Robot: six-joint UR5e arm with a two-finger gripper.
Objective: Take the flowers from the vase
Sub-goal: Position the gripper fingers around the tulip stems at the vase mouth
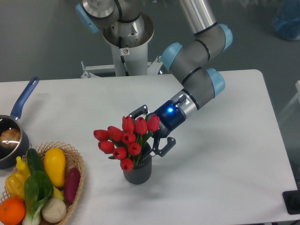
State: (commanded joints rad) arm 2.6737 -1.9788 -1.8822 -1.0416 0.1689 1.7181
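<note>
Camera view shows the flowers (123, 141) standing in the vase (138, 169) on the counter (225, 154), so no lift has begun; the gripper (151, 132) sits just behind the bunch, its fingers (165, 146) spread either side of the stems; closing and pulling upward are left, I judge.

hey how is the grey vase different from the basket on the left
The vase is dark grey, ribbed and upright, while the basket is pale woven wicker, low and wide. The vase holds red flowers; the basket holds vegetables and fruit. The vase stands near the table's middle by the gripper, the basket at the front left edge, cut off by the frame. Both rest on the white table.
</note>
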